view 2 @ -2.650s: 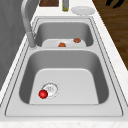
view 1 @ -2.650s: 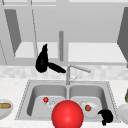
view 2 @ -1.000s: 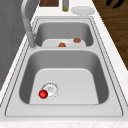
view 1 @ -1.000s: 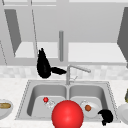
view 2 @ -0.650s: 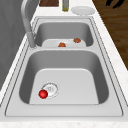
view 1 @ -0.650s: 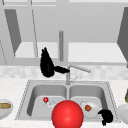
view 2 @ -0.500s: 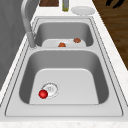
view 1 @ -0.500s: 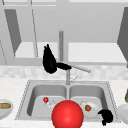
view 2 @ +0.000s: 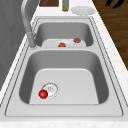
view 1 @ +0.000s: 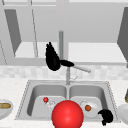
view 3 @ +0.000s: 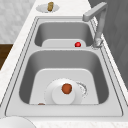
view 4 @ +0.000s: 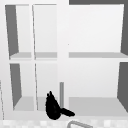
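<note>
My left hand (view 1: 52, 60) floats above the back of the sink, just left of the faucet (view 1: 67, 72). Its fingers point straight up and its thumb reaches right to the faucet's column. The upper view has the same hand (view 4: 52, 107) in front of the lower open shelf's bottom edge. My right hand (view 1: 106, 116) hangs low at the sink's front right corner with relaxed fingers and holds nothing; in the left side view it (view 2: 115, 2) is at the far top right. A small red ball (view 1: 45, 99) lies by the left basin's drain (view 2: 51, 88). A large red sphere (view 1: 67, 115) sits at the front centre.
A white plate (view 3: 75, 98) with a brown lump (view 3: 66, 88) lies in the right basin. On the left counter a plate (view 1: 3, 112) bears a bread-like piece. Another plate (view 2: 83, 10) and a bottle (view 2: 65, 5) stand on the right counter. The spout (view 1: 80, 68) points right.
The left hand has drifted to the right, and its thumb now reaches the faucet's column. The right hand and the things in the sink have not moved.
</note>
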{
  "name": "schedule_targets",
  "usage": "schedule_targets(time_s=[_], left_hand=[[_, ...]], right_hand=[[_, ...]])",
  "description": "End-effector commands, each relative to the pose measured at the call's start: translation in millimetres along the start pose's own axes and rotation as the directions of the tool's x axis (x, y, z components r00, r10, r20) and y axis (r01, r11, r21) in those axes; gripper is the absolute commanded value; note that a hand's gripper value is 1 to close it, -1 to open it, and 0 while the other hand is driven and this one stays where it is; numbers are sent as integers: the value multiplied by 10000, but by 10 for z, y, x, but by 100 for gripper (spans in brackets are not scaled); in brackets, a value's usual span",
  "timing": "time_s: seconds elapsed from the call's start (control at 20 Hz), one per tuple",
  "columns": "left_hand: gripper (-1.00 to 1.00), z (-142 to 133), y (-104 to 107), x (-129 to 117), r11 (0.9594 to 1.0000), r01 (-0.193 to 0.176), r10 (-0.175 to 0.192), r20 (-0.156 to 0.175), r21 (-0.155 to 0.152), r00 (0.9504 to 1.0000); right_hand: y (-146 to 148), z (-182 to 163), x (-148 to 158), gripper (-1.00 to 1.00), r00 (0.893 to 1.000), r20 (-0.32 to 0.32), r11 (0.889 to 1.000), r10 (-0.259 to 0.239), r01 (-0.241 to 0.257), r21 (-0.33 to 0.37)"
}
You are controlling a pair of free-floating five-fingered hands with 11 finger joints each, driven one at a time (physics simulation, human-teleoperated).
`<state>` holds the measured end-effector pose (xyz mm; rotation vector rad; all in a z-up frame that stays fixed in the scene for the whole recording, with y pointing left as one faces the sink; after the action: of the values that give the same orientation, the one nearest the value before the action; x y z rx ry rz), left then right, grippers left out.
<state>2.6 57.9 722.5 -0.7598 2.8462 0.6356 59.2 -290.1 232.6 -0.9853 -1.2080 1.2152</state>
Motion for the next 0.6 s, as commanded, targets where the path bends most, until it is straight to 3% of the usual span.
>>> schedule_targets(time_s=[0.0, 0.35, 0.55], left_hand=[[-100, -2, -26, 13, 9903, 812, -756, -533, 1124, 9957], [-100, -9, -67, 33, 9843, 1302, -1229, -670, 1189, 9902], [-100, 3, -89, 32, 9825, 1508, -1409, -935, 1092, 9856]], right_hand=[[0, 0, 0, 0, 10000, 0, 10000, 0, 0, 0], [0, 0, 0, 0, 10000, 0, 10000, 0, 0, 0], [0, 0, 0, 0, 10000, 0, 10000, 0, 0, 0]])
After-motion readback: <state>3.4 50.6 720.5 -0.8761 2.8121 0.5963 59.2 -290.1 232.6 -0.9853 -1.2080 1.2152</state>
